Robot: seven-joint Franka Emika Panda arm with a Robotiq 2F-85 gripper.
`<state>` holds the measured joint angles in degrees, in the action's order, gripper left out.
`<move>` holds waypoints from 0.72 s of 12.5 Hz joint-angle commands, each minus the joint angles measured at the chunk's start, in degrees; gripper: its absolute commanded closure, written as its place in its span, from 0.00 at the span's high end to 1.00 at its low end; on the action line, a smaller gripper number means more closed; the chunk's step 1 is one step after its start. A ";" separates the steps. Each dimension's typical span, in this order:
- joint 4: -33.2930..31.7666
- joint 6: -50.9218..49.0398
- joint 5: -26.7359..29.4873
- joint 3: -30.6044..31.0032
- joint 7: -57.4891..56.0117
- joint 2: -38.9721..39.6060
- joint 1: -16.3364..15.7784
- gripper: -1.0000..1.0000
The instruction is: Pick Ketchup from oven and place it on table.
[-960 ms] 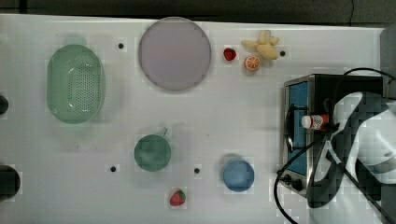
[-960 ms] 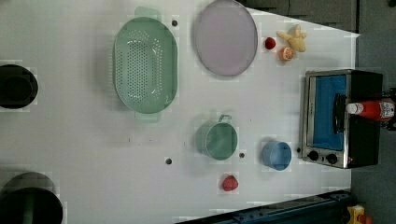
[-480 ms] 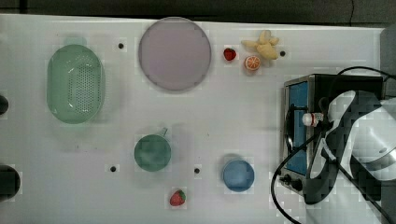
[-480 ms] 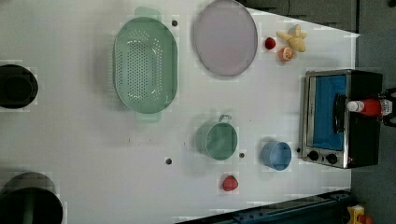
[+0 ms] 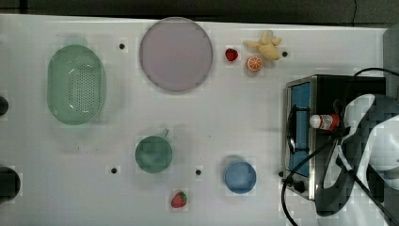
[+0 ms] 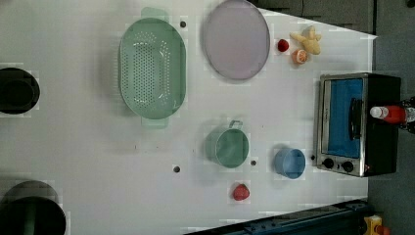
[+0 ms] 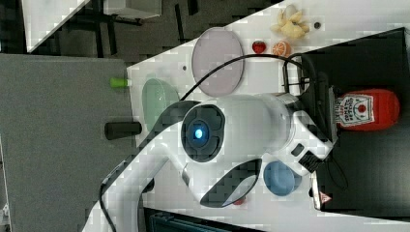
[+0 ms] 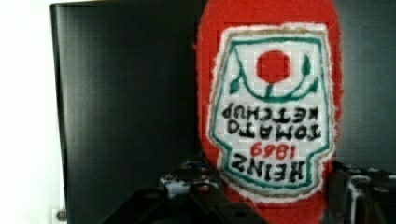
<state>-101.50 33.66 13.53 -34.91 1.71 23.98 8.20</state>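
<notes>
blue cup (image 5: 240,177) beside oven (image 5: 306,141), strawberry (image 5: 179,199) near

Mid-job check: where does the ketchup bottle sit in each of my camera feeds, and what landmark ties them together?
Top view: ketchup lies on the oven roof, at the right, beside the arm.
Left view: ketchup at the far right edge, on the oven roof.
Right view: ketchup at the right, label showing, on the oven.
Wrist view: ketchup fills the centre.
Shared landmark: the black oven top.
</notes>
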 commanded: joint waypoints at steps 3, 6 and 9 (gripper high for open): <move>9.99 -13.19 -5.72 -0.51 1.66 -6.19 -2.54 0.64; 15.63 -18.15 -9.42 0.12 1.66 -8.41 -5.50 0.64; 16.67 -23.93 -9.47 3.36 1.23 -11.61 -9.32 0.64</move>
<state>-88.01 9.74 2.96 -33.26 1.71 12.71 1.86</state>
